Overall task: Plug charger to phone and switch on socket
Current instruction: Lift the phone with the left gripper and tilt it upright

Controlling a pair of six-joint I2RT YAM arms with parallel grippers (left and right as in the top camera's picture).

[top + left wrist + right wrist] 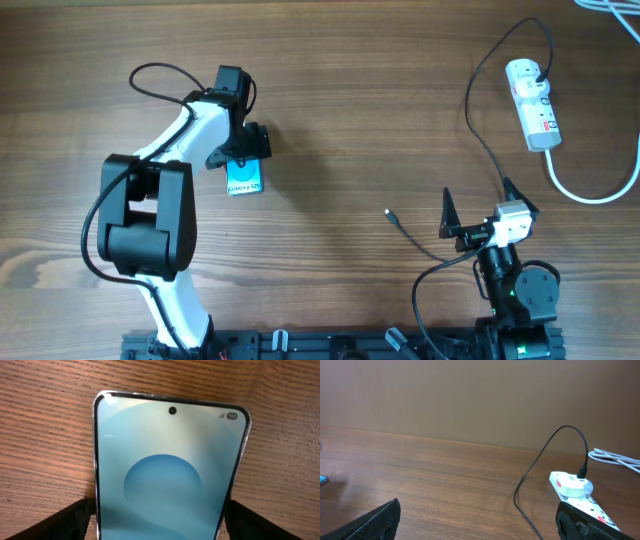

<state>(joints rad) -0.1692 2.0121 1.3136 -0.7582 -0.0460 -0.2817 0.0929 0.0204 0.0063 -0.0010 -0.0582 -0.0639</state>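
Two arms work over a wood table (330, 90). L gripper (245, 150) hangs over phone (245, 180) in the L half of the table. From overhead only the phone's near end shows; rest is under the gripper. In L wrist view, L gripper (160, 507) straddles phone (170, 460): screen up, teal/pale blue w/ a rounder blue patch mid-screen, camera hole top centre, silver edge. One dark finger (65, 527) sits right by each long edge, so jaws stand wide w/ phone btwn them. Can't tell if they press on it or just flank it, nor if phone lies flat or is raised off the wood.

R gripper (482, 205) is raised on the R side, jaws wide apart, nothing btwn them. R wrist view agrees: R gripper (477, 510) has fingers at both bottom corners, wood w/ charger cable across it seen btwn.

Socket (532, 118) lies at far R, well apart from both grippers, w/ thick white cord (590, 190) curving off its near end. Charger (468, 100) is plugged into socket's far end, loops up, then runs down toward R gripper. Its tip (388, 212) lies loose on the table, near R gripper on its L side, well apart from phone, not plugged in. In R wrist view, socket (575, 489) is ahead-R, charger (540, 455) arches up out of it, cord (615, 457) lies beyond. Switches too small to read.
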